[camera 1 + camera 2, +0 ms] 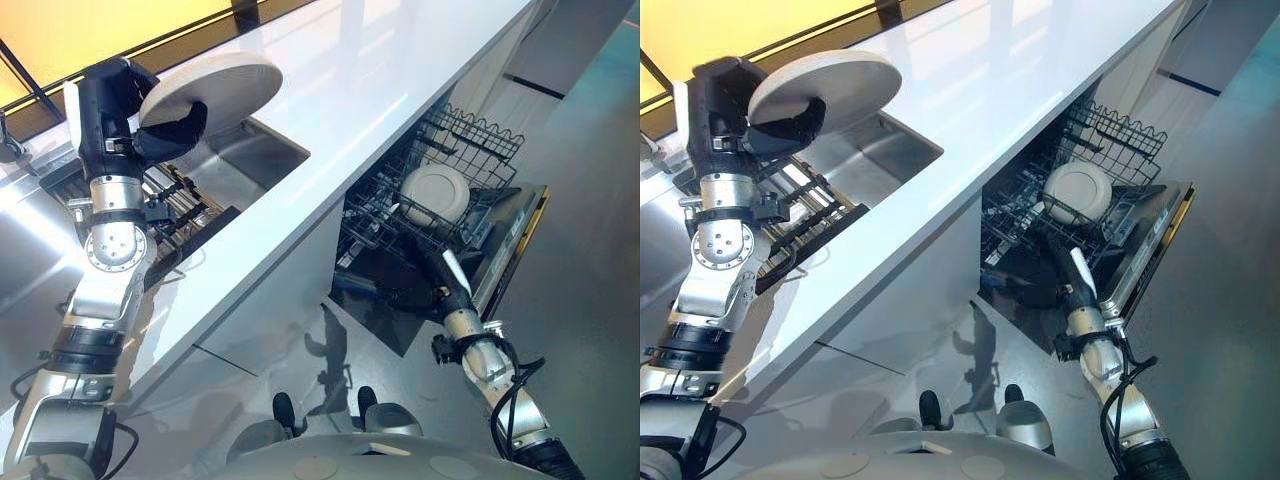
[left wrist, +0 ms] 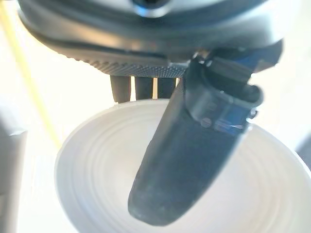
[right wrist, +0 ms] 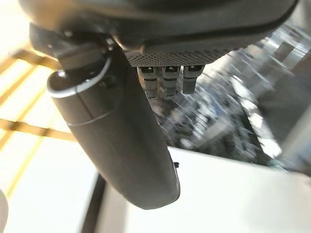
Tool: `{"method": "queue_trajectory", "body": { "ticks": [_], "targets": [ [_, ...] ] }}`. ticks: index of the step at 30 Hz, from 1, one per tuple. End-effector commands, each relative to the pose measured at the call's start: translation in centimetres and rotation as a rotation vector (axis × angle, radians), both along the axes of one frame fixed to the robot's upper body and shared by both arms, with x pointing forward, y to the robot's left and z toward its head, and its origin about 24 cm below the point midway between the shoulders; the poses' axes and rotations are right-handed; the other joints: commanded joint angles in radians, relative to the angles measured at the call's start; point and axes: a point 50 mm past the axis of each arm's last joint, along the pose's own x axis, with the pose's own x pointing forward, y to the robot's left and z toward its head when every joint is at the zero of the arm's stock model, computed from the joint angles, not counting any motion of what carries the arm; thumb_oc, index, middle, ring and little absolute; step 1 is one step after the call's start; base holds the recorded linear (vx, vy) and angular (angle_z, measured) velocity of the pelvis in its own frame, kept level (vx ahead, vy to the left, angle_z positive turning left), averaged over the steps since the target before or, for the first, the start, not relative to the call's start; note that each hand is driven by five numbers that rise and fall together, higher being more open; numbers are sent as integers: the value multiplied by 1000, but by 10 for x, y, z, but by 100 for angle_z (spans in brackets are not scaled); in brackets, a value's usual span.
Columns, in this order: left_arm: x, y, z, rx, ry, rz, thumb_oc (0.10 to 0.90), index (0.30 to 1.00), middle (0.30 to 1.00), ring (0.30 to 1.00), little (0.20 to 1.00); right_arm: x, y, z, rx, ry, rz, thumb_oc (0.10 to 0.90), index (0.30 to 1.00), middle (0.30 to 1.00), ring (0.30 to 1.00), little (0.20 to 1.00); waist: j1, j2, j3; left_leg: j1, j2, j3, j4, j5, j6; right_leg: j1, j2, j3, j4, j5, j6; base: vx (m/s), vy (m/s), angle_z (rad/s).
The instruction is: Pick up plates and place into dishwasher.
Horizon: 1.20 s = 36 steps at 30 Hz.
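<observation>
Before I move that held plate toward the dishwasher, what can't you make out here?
- Right hand fingers: hidden down in the dishwasher rack in the eye views; blurred in its wrist view.
- Plate in the rack: its lower edge is behind the wires, so its slot is unclear.
- Held plate in the left hand: far rim cut off in the left wrist view.
- Sink bottom: partly hidden by the held plate.

No legible text, labels, numbers or signs found on any surface in the head or wrist views. Nothing printed made out on the white plate, the second plate in the dishwasher rack, or the countertop.
</observation>
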Motion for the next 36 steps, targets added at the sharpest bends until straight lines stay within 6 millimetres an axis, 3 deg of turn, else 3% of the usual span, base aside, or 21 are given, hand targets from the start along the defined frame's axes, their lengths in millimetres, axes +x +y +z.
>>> {"method": "queue_trajectory", "body": {
  "ticks": [1, 5, 12, 15, 20, 29, 30, 31, 36],
  "targets": [
    [-25, 1, 51, 81, -341, 28, 100, 300, 300, 300, 200, 14, -11, 86, -84, -494, -92, 800, 900, 900, 900, 900, -8, 55, -104, 39, -32, 33, 15, -173, 17, -82, 84, 2, 49, -32, 9, 0, 0, 0],
    [-33, -8, 57, 127, -362, -17, 100, 300, 300, 300, 200, 12, -14, 125, -156, -719, -85, 800, 900, 900, 900, 900, 5, 59, -112, 41, -29, 29, 15, -173, 14, -74, 85, -2, 46, -35, 7, 0, 0, 0],
    [-35, -42, 63, 206, -337, -255, 100, 300, 300, 300, 200, 15, 21, 185, -365, -932, 261, 800, 900, 900, 900, 900, 60, 44, -127, 35, -29, 0, 22, -169, 4, -56, 81, -36, 40, -39, 5, -9, -32, -1],
    [-32, -55, 63, 230, -311, -343, 100, 300, 300, 300, 200, 19, 35, 196, -346, -940, 367, 800, 900, 900, 900, 900, 76, 37, -135, 32, -29, -11, 23, -167, 2, -49, 81, -50, 37, -42, 1, -14, -48, 11],
    [-29, -77, 55, 246, -251, -494, 100, 300, 300, 300, 200, 25, 54, 197, -310, -896, 481, 800, 900, 900, 900, 900, 95, 32, -143, 30, -30, -28, 21, -162, -1, -39, 81, -67, 30, -42, -3, -9, -38, 15],
    [-24, -107, 36, 159, -108, -762, 100, 300, 300, 300, 200, 30, 75, 197, -243, -866, 528, 800, 900, 900, 900, 900, 106, 33, -147, 26, -32, -36, 19, -159, -1, -34, 83, -75, 21, -38, -6, -2, -14, 7],
    [-24, -110, 34, 148, -98, -788, 100, 300, 300, 300, 200, 31, 76, 196, -237, -864, 516, 407, 564, 564, 564, 507, 106, 33, -147, 26, -32, -36, 19, -159, -1, -33, 83, -75, 20, -38, -6, 0, 0, 0],
    [-24, -115, 29, 125, -77, -829, 100, 300, 300, 300, 200, 34, 76, 194, -210, -855, 494, 100, 300, 300, 300, 200, 106, 35, -146, 27, -32, -35, 19, -159, 0, -33, 85, -73, 20, -37, -7, 0, 0, 0],
    [-27, -120, 25, 96, -66, -865, 100, 300, 300, 300, 200, 37, 74, 188, -207, -850, 425, 100, 300, 300, 300, 200, 106, 36, -146, 27, -30, -31, 17, -160, 1, -32, 85, -75, 18, -38, -7, 0, 0, 0]
  ]
}}
